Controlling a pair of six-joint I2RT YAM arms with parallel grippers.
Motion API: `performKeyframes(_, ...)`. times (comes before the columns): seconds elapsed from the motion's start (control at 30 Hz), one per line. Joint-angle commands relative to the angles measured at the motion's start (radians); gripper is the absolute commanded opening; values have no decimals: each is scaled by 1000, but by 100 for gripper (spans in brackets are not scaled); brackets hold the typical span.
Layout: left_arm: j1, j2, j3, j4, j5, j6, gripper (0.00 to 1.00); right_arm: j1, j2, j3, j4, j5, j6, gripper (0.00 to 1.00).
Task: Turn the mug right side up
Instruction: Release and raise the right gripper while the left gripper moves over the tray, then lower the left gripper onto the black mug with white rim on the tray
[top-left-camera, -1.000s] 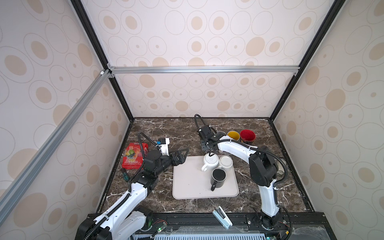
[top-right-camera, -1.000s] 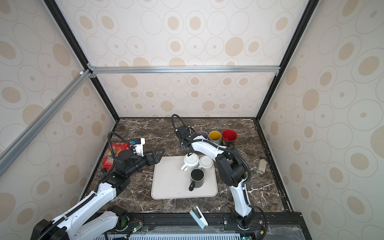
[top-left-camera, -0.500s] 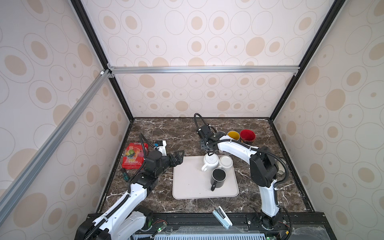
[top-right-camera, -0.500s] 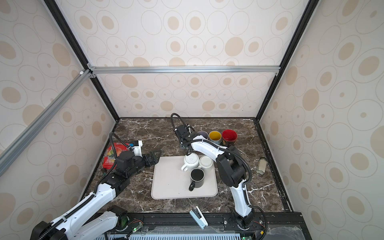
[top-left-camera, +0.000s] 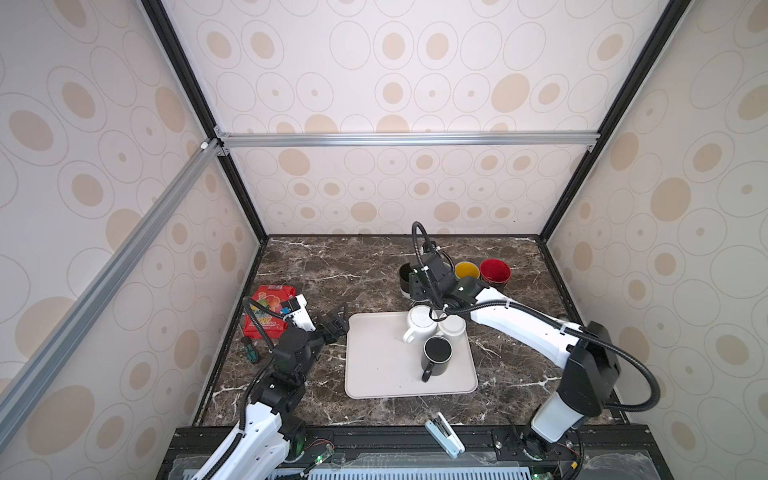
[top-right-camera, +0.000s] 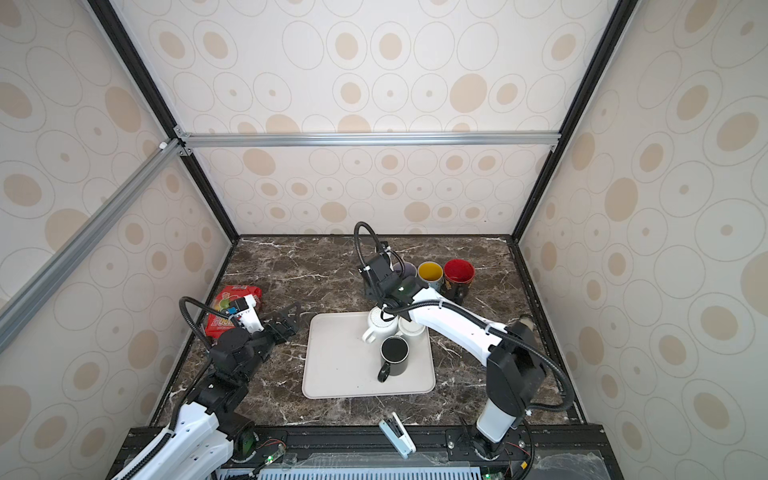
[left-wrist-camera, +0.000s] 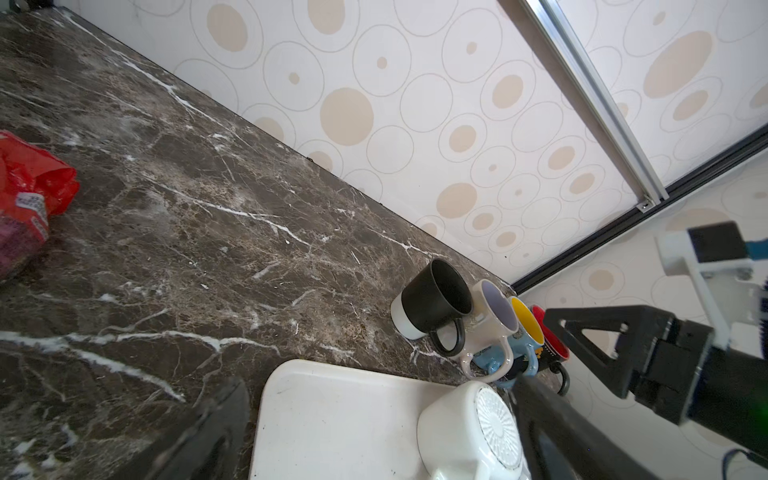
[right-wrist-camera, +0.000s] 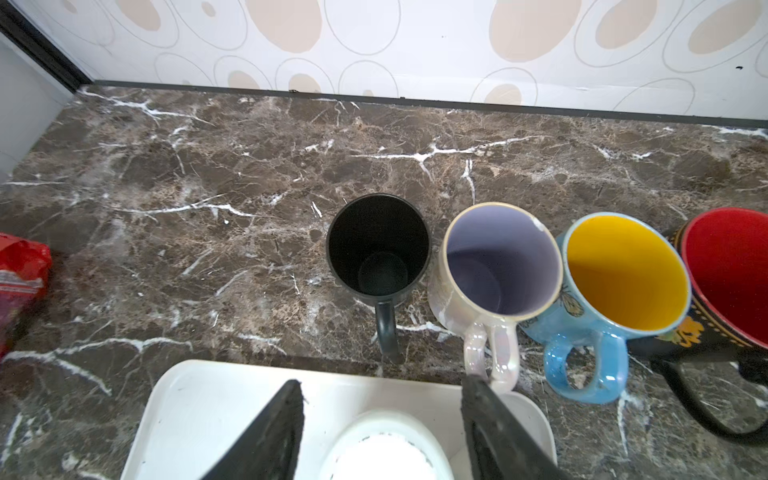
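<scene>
On the dark veined marble counter (top-left-camera: 340, 270), a glossy black mug (right-wrist-camera: 378, 249) stands upright, first in a row of four beside the smooth white tray (top-left-camera: 382, 374). Right gripper (right-wrist-camera: 382, 419) open, empty; left gripper (top-left-camera: 337, 322) spread wide, well apart.

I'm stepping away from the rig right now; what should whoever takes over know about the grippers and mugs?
Left gripper: open, empty, beside the tray.
Right gripper: fingers apart, holding nothing, hanging over the row's near side.
Done: four mugs upright in a row on the table: black mug, lavender mug, yellow-lined mug, red-lined mug.
Left: on the tray, the white mug and the smaller white cup appear upside down; the black tray mug looks base-up too, though less clearly.
</scene>
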Motion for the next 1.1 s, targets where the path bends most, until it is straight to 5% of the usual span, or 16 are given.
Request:
performKeyframes(0.0,6,65,80,-97,-36,-41,100,16,-67,-63,15,-4,7,63)
performKeyframes(0.4,-25,116,111,-151,98,68,100,129,-277,-235,-107,-3,-7,61)
performKeyframes(0.83,-346,251,199,-266,-40,138,100,130,-311,-283,-238,64,52,61)
performKeyframes(1.07,-378,275,199,-224,-20,182,100,129,-380,-361,-133,65,36,59)
